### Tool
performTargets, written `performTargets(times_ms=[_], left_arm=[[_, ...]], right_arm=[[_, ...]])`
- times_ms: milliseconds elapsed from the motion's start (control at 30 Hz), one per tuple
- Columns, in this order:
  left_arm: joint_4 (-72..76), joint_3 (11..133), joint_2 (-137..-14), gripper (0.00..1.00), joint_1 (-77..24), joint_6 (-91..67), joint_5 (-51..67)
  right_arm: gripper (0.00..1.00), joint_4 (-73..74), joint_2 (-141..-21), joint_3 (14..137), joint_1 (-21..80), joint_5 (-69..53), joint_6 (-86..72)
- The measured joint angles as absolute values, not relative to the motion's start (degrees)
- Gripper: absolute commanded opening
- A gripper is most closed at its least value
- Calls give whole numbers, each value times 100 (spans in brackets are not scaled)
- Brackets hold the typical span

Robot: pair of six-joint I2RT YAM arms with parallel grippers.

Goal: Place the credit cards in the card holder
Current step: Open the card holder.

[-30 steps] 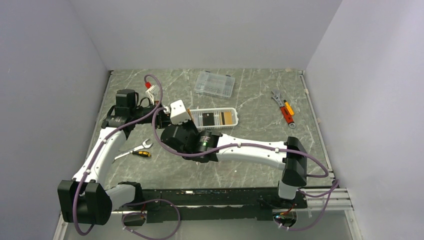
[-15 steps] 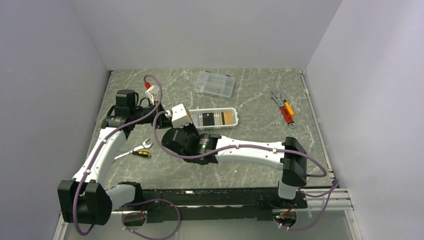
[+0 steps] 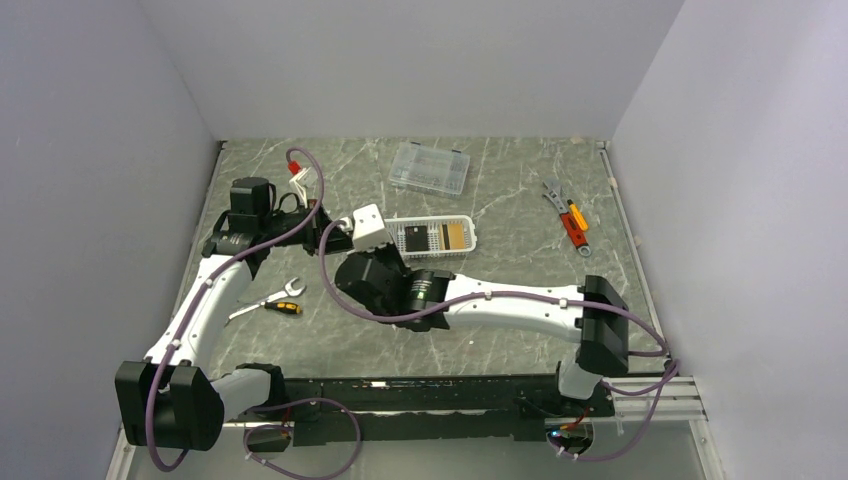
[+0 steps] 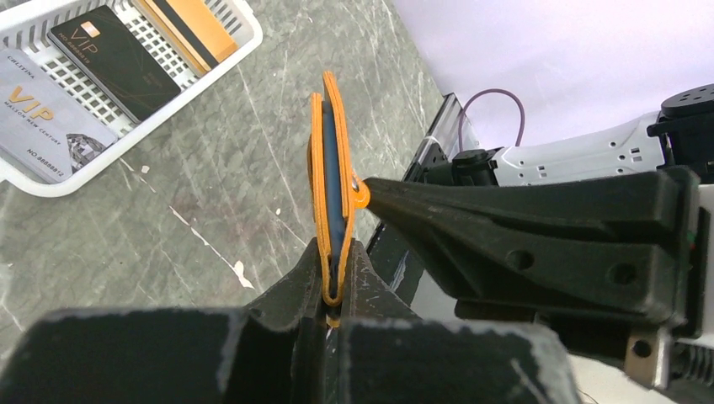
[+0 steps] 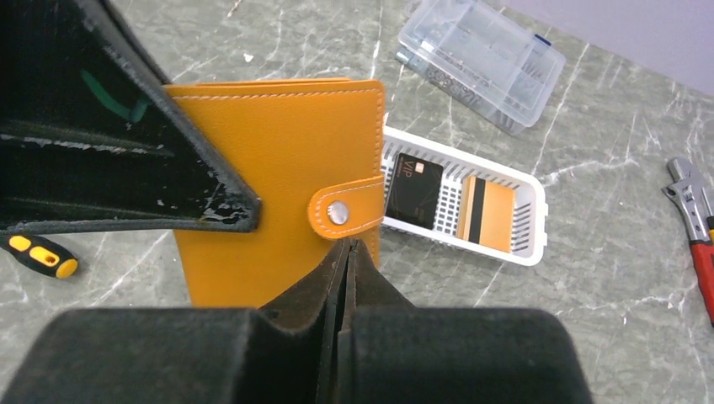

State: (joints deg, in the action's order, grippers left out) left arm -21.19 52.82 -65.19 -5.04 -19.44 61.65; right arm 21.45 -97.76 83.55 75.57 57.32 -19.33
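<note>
The orange card holder [image 5: 278, 194] is folded shut with its snap tab [image 5: 338, 212] fastened, held upright above the table. My left gripper [image 4: 335, 252] is shut on its left edge; edge-on, a pale blue card [image 4: 334, 172] shows inside it. My right gripper [image 5: 347, 246] is shut, its tips pressed against the snap tab, also seen in the left wrist view [image 4: 375, 189]. More credit cards lie in the white basket [image 5: 505, 252]: a black one [image 5: 414, 192], a gold-brown one [image 5: 487, 212] and a grey-white one [image 4: 42, 118]. From above, both grippers meet at the basket's left end [image 3: 340, 232].
The white slotted basket [image 3: 470, 240] sits mid-table. A clear compartment box [image 3: 429, 167] lies behind it. Orange-handled pliers [image 3: 567, 217] lie at the right. A wrench and a yellow-handled screwdriver [image 3: 270, 303] lie at the left, near my left arm.
My right arm has shifted to the right and its wrist has moved slightly right and back. The left arm has held still with the card holder.
</note>
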Motion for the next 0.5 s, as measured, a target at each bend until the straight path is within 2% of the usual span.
performTargets(times_ms=[400,500], left_arm=[[-2217,5266,-6512,0,-513,-1981,6381],[-2220,5266,-6508,0,-513,-1981,6379]], right_arm=[[0,1616,-8814,7865,6973,5752,-2093],[27,1514,-8602,7662,6904,5408,-2106]])
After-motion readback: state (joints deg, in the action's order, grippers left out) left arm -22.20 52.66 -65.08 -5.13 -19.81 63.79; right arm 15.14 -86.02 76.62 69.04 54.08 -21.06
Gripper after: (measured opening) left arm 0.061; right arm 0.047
